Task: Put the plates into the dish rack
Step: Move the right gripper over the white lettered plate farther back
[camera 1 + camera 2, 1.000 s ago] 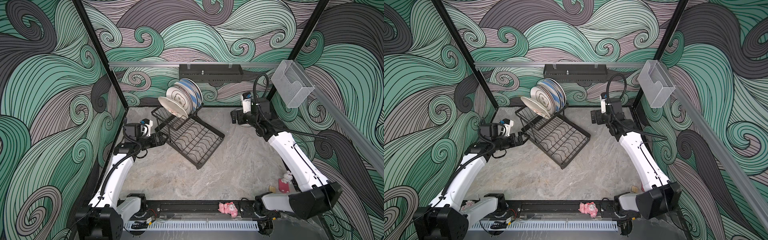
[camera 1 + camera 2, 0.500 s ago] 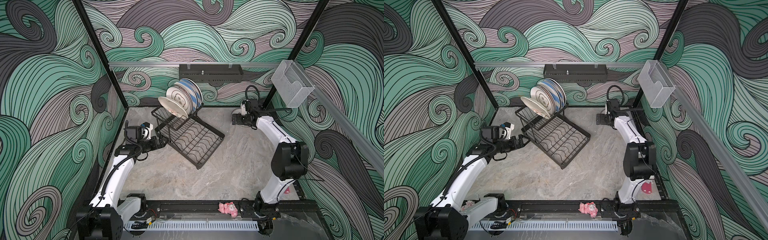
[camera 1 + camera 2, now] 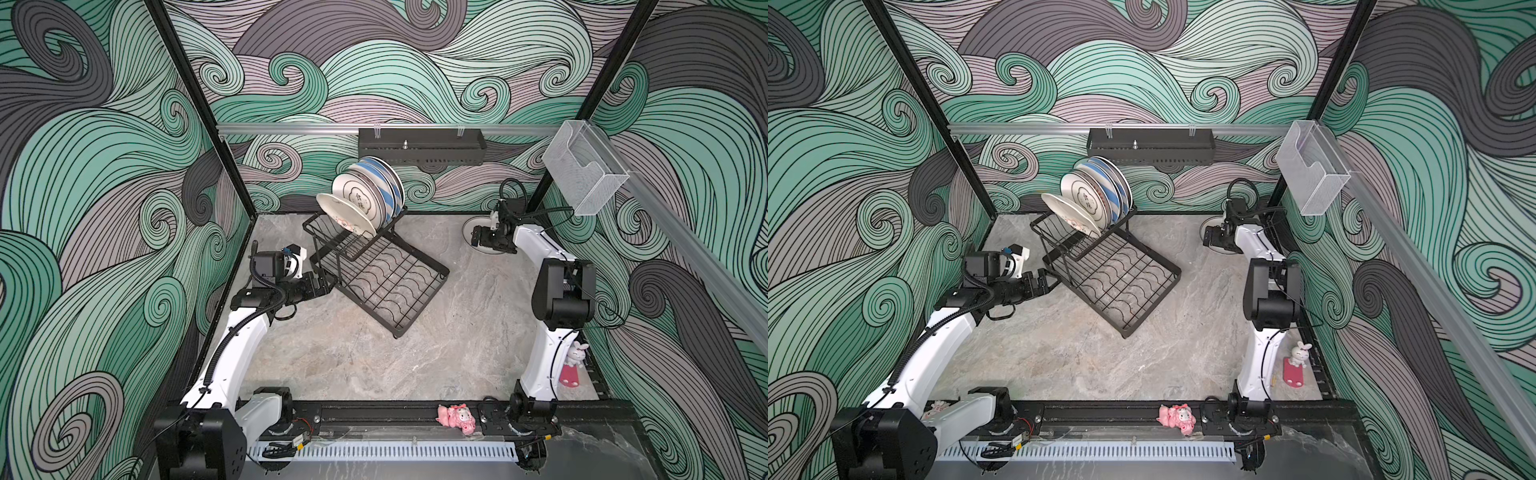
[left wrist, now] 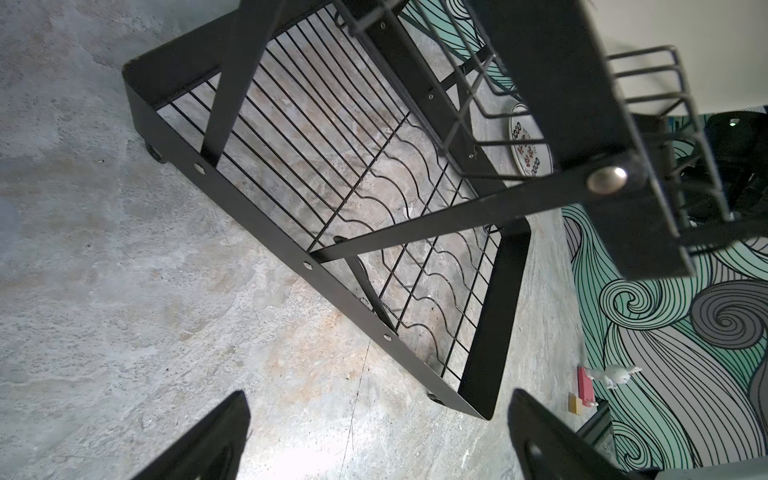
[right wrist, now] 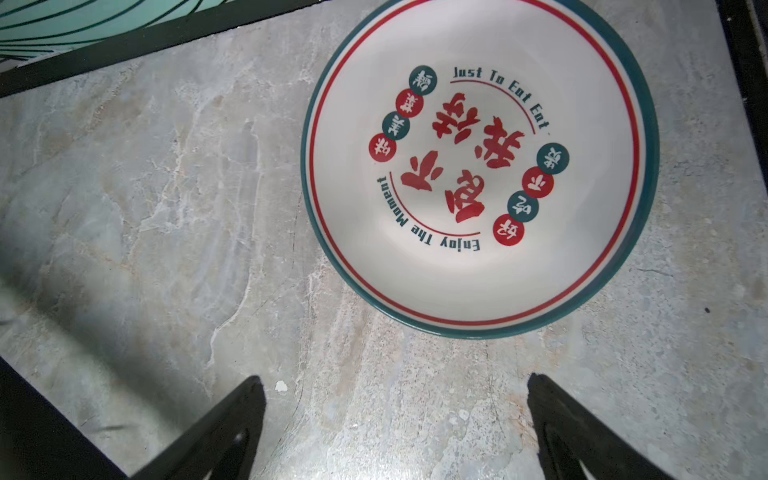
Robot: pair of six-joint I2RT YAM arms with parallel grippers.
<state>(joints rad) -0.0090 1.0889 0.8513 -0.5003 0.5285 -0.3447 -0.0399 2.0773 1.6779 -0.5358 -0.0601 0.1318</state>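
The right claw (image 5: pixel 393 378) is spread wide and empty, hovering over the tabletop (image 5: pixel 166 187) just short of the green-rimmed plate (image 5: pixel 478 166) with red lettering, which lies flat near the far right corner. The left claw (image 4: pixel 378 392) is also released and holds nothing, low beside the left side of the dish rack (image 4: pixel 270 237). A row of plates (image 3: pixel 365 195) stands on edge in the rack's raised basket.
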